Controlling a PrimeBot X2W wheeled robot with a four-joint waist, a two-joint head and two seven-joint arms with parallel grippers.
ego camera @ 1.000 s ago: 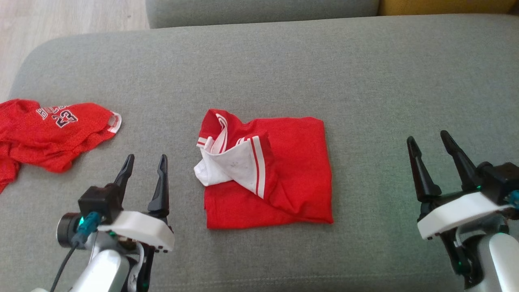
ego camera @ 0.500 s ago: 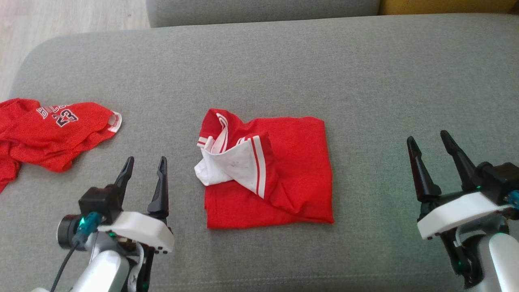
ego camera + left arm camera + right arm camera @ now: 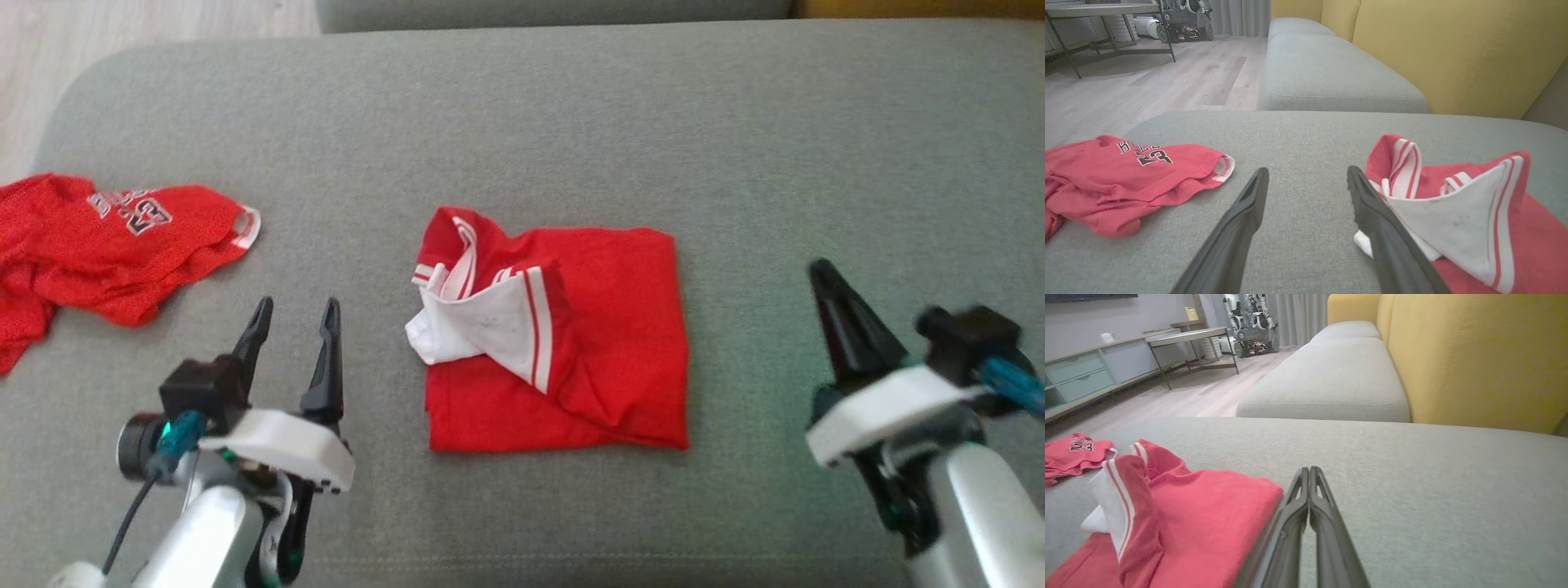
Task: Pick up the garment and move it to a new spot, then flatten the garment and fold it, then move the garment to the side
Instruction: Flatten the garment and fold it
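I see the red garment [image 3: 596, 367] lying folded in the middle of the grey cushion [image 3: 571, 122], with a white flap turned up on its left part. My left claw [image 3: 296, 304] hangs over the cushion's near left part, fingers apart and empty. My right claw [image 3: 820, 271] is over the cushion's near right part, fingers pressed together, empty too. A second red shirt [image 3: 122, 237] lies crumpled at the cushion's left edge.

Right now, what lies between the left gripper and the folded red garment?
A bare stretch of grey sofa cushion separates the left gripper from the folded red garment, as the head view shows.
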